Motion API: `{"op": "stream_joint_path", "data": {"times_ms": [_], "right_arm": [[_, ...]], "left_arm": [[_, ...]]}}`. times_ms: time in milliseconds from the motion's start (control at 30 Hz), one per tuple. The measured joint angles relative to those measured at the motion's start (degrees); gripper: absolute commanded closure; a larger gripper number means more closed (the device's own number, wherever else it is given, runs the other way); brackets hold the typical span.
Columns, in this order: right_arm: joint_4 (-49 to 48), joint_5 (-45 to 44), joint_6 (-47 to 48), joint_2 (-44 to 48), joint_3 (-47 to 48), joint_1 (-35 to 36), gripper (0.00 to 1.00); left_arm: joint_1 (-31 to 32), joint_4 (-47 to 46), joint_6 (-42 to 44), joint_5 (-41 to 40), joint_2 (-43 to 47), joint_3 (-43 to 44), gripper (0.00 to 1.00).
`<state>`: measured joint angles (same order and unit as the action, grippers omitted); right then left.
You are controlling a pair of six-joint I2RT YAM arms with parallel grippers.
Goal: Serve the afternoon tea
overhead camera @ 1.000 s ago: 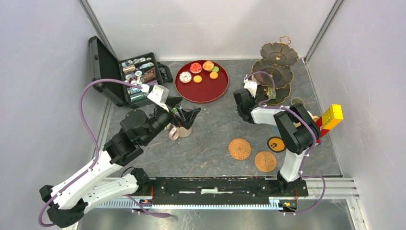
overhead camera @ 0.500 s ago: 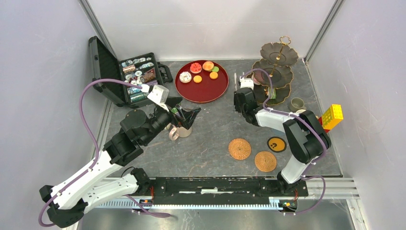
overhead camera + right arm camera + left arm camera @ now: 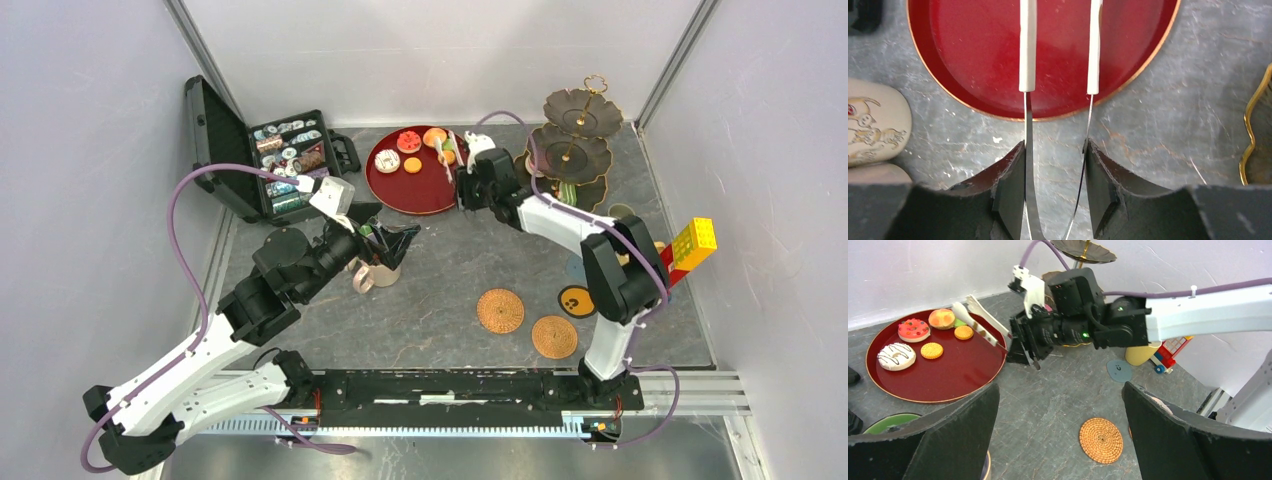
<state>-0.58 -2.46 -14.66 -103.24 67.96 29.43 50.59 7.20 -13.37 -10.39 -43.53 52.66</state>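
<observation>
Left pincer (image 3: 1059, 390) up front, black fingers spread wide with nothing between them, a green-lined mug (image 3: 890, 421) just below at the left. Beyond, round woven coasters (image 3: 500, 310) lie flat on the grey marbled surface (image 3: 440, 290). Right pincer (image 3: 1054, 150) pinches thin metal tongs (image 3: 1027, 55), their white-sleeved tips apart over the glossy round red tray (image 3: 948, 375). On the tray's far side sit the toy cakes (image 3: 896, 354): iced doughnuts and flat orange biscuits. Farthest back, at right, the dark scalloped three-tier stand (image 3: 580, 140) is upright, gold handle on top.
</observation>
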Motion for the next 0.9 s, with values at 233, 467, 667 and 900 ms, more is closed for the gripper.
{"op": "stream_joint_path", "data": {"times_ms": [233, 467, 667, 900], "right_arm": [[8.1, 0.9, 0.2, -7.9, 12.5, 0.7, 0.52], [16.7, -2.4, 1.3, -17.3, 25.4, 0.7, 0.52], [21.7, -5.6, 1.8, -22.6, 34.2, 0.7, 0.51], [23.7, -6.9, 2.3, -25.1, 37.3, 0.7, 0.49]], "left_arm": [[0.0, 0.0, 0.0, 0.0, 0.0, 0.0, 0.00], [0.0, 0.0, 0.0, 0.0, 0.0, 0.0, 0.00], [-0.1, 0.0, 0.0, -0.1, 0.0, 0.0, 0.00], [-0.1, 0.0, 0.0, -0.1, 0.0, 0.0, 0.00]]}}
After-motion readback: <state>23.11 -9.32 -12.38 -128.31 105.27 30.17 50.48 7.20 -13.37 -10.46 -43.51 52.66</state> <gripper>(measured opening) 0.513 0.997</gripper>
